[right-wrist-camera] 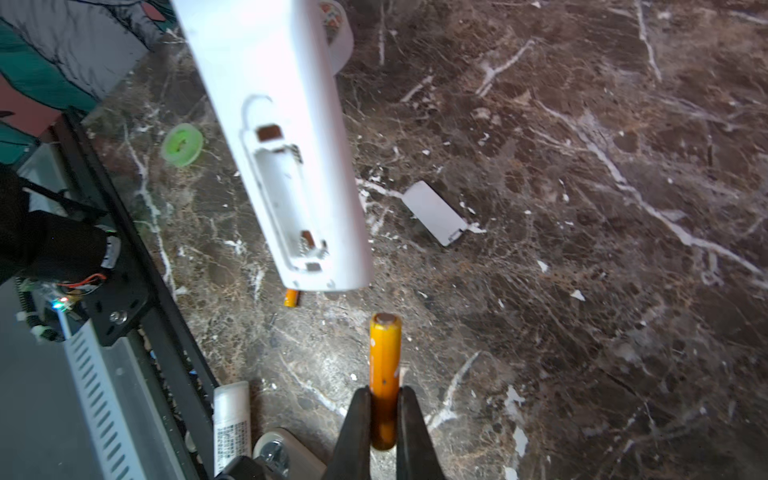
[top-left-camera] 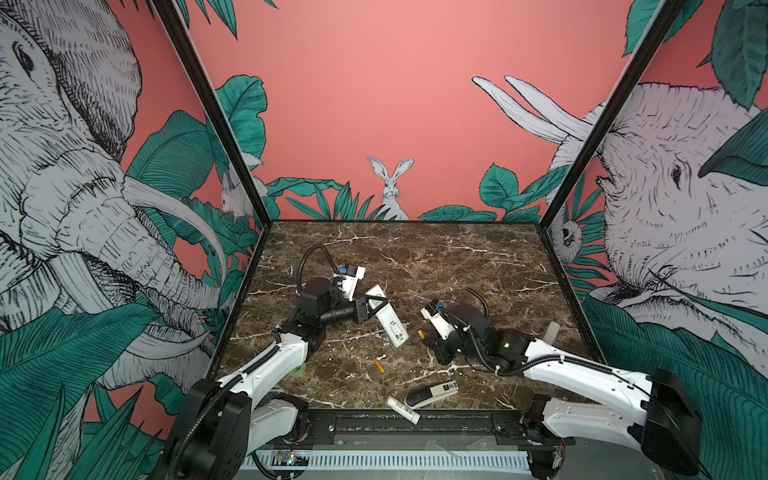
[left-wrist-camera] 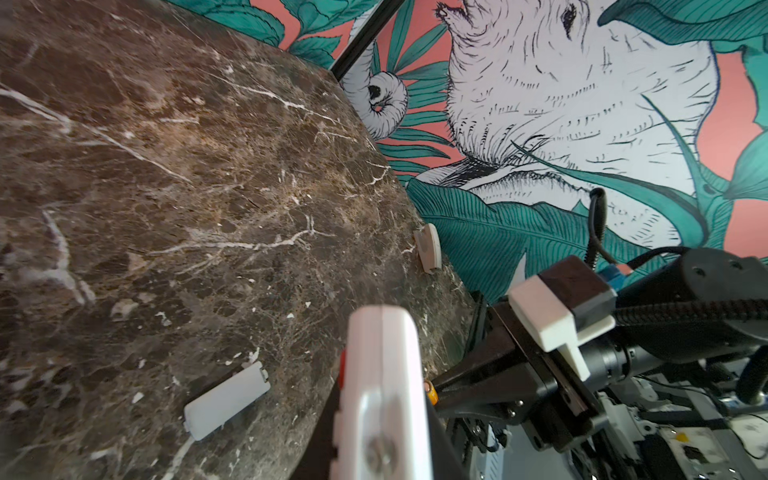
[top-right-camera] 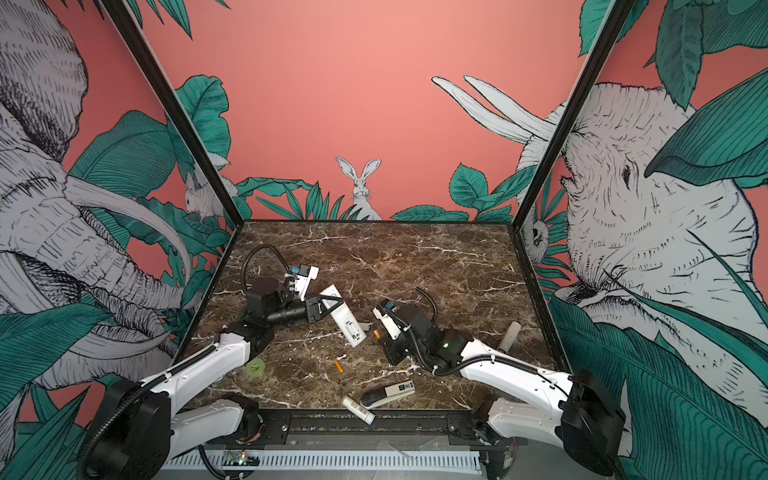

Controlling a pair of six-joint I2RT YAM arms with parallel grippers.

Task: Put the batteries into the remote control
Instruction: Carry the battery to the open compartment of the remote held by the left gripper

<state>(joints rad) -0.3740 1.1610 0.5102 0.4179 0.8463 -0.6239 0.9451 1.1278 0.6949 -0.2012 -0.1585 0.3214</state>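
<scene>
My left gripper is shut on the remote control, a long white bar held above the table with its battery side up. Its battery compartment is uncovered and empty. The remote's end shows at the bottom of the left wrist view. My right gripper is shut on one of the batteries, an orange cylinder pointing at the remote's near end, a short gap away. In both top views this battery shows just right of the remote. The other battery lies loose on the marble, nearer the front.
The white compartment cover lies flat on the marble beside the remote. A green ring sits front left. A black-and-white device and a white labelled tube lie at the front edge. A pale object lies by the right wall.
</scene>
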